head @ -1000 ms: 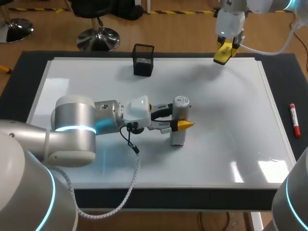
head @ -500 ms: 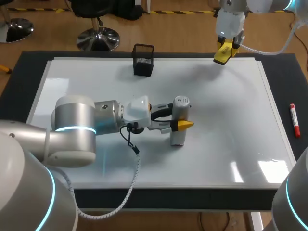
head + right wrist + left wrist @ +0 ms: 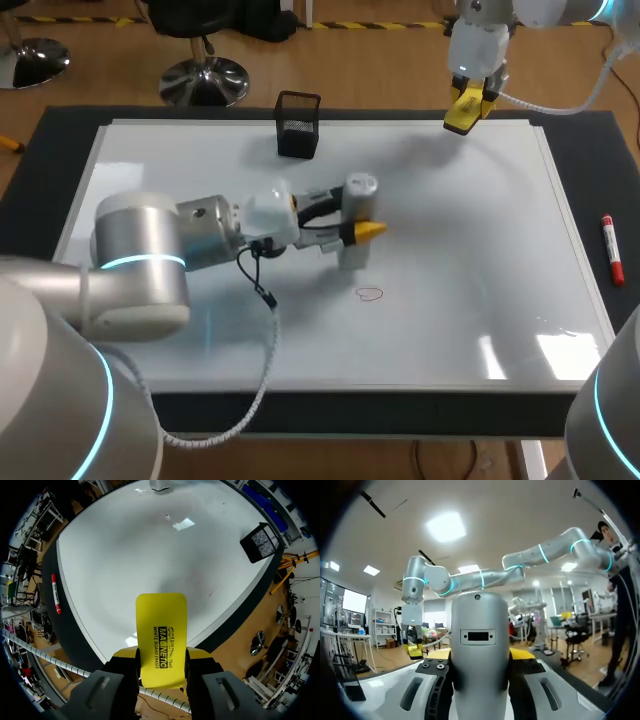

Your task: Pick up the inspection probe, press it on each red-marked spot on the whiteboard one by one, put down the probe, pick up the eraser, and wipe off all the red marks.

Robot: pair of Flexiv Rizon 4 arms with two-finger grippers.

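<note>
Coming in from the left, my left jaws are closing on the probe (image 3: 355,215) from both sides, gripping it around the middle of its grey body and holding it upright over the whiteboard (image 3: 480,230). In the left wrist view the probe (image 3: 479,645) is filling the gap between the fingers, with the yellow tips showing just behind it. I cannot tell whether its foot is touching the board.

I am judging the probe to be stiff, smooth and fairly light. A mid-body hold is suiting it, since that keeps it plumb for pressing, though the rounded shell could be slipping under a hard push.

Behind it, near the far edge, a black holder (image 3: 297,124) is standing. Just ahead of the probe a small red mark (image 3: 370,294) is showing, apart from its foot.

Further right, my right jaws are hanging above the board's far edge, clamping the yellow eraser (image 3: 464,112) by its narrow sides; it is looking flat, rigid and light.

At the far right, a marker (image 3: 611,248) is lying on the dark surface (image 3: 600,150) beside the board.
</note>
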